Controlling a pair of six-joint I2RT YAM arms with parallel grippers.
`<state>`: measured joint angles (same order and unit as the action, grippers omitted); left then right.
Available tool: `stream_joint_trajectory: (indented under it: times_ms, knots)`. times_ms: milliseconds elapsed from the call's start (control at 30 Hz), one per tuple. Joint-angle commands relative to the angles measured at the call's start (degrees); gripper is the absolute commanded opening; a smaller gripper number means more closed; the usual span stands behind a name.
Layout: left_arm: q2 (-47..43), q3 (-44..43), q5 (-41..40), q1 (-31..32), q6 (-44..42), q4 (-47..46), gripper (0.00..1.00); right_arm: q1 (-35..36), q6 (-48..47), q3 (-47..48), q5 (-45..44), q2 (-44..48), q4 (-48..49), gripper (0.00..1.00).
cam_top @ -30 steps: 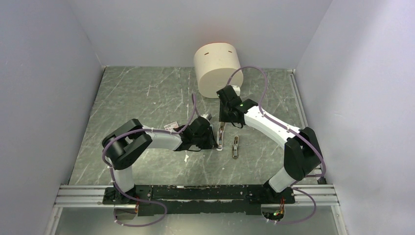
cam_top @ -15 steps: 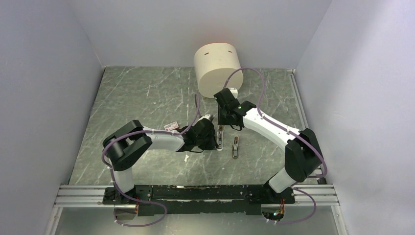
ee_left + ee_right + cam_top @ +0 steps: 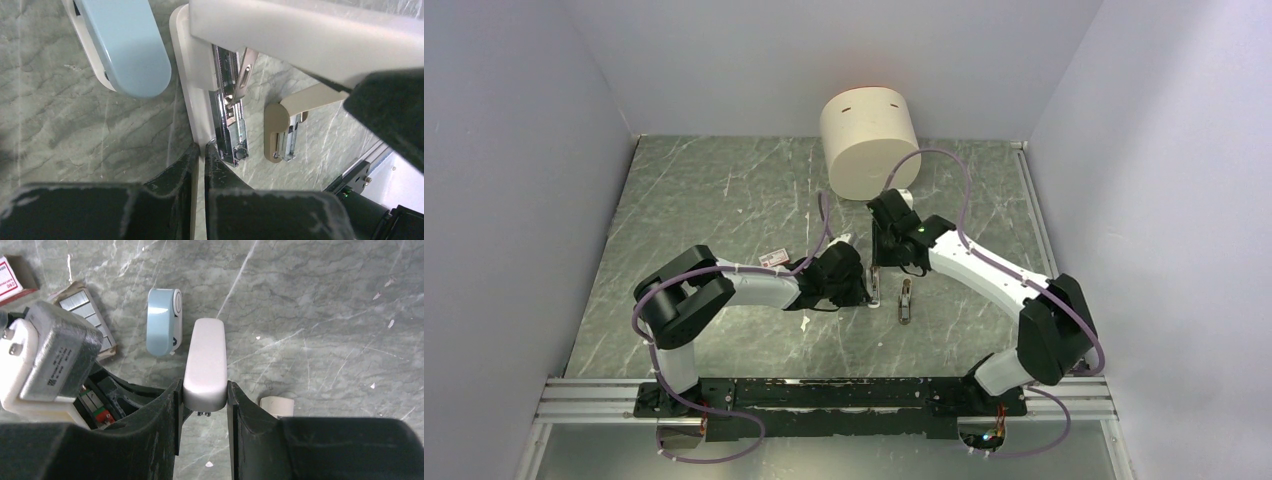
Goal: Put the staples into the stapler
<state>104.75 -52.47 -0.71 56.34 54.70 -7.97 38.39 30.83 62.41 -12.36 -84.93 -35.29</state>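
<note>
The white stapler [image 3: 192,90] lies open, its metal rail [image 3: 229,117] exposed. My left gripper [image 3: 201,150] is shut on the near end of its white base. My right gripper [image 3: 204,390] is shut on the stapler's white top bar [image 3: 205,360] and holds it raised above the rail. In the top view both grippers, left [image 3: 867,290] and right [image 3: 882,262], meet at the stapler [image 3: 875,283]. The red-and-white staples box [image 3: 7,272] and an open tray of grey ridged staple blocks [image 3: 87,315] lie at the right wrist view's upper left.
A pale blue piece [image 3: 125,45] lies just left of the stapler, also in the right wrist view [image 3: 164,322]. A short beige-grey piece [image 3: 280,130] lies to its right [image 3: 905,300]. A cream cylinder [image 3: 866,140] stands at the back.
My right gripper has shifted slightly nearer, still over the stapler. The left arm has barely moved.
</note>
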Motion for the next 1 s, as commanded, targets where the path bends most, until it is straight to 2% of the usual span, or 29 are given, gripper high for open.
stream_joint_trajectory:
  times_ms: [0,400,700,967]
  knots:
    - [3.3,2.0,0.0,-0.2,0.4,0.3,0.11,0.5,0.7,-2.3,3.9,1.7,-2.3,0.22]
    - [3.5,3.7,0.9,-0.9,2.4,-2.1,0.1,2.0,0.2,-6.1,8.8,1.8,-1.3,0.22]
    - [2.5,3.6,1.0,-1.1,2.5,-2.3,0.12,5.0,2.1,-6.8,4.1,-2.6,-0.4,0.22]
    - [-1.9,4.9,1.0,-1.1,3.3,-2.5,0.15,6.4,3.3,-7.0,1.0,-6.6,0.9,0.21]
